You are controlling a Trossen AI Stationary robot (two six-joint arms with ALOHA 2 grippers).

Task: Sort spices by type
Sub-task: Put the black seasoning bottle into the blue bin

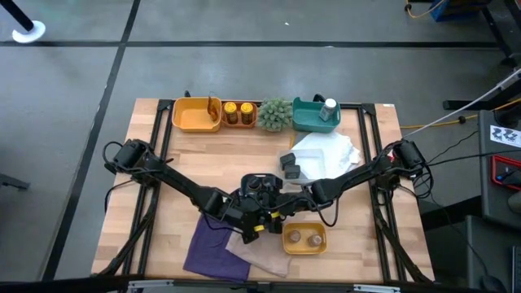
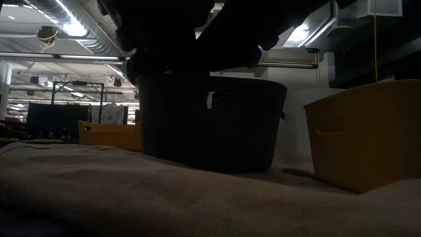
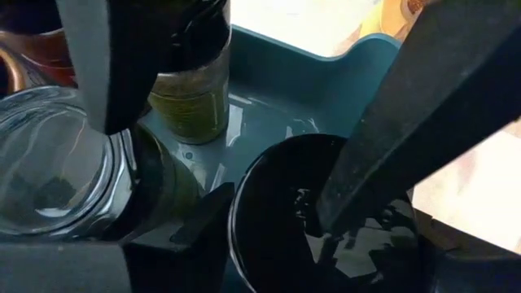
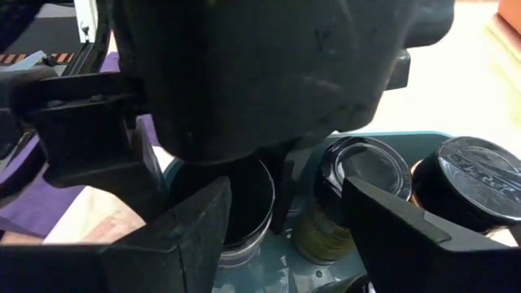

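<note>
Plainly the spices in play sit in a teal tray (image 3: 326, 89) near the front middle of the desk (image 1: 195, 163). The wrist views show a green-herb jar (image 3: 191, 98), a clear glass jar (image 3: 49, 171) and a dark-topped jar (image 3: 301, 220) crowded together there, with two more dark-lidded jars (image 4: 476, 175) alongside.

Both arms meet over this tray. The left end effector (image 1: 248, 215) reaches down among the jars with its fingers spread. One finger stands by the glass jar and the other slants across the dark-topped one, and we see nothing pinched between them. The right end effector (image 1: 273, 203) hangs just behind it, also spread, with the green-herb jar showing between its fingers but not clearly clamped.

Further out, a small yellow tray (image 1: 319, 244) just right of the arms already holds two jars. Along the far edge stand a yellow tray (image 1: 195, 124) with a brown item in it, an orange tray (image 1: 238, 124) with two yellow-orange jars (image 1: 238, 110), a spiky green plant (image 1: 275, 115) and a second teal tray (image 1: 303, 120) with a white bottle (image 1: 330, 107).

We judge the sort is partly done and the step in hand is choosing a jar from the crowded tray. The next move calls for centring on one jar, closing on it without knocking its neighbours, and lifting it straight up.
</note>
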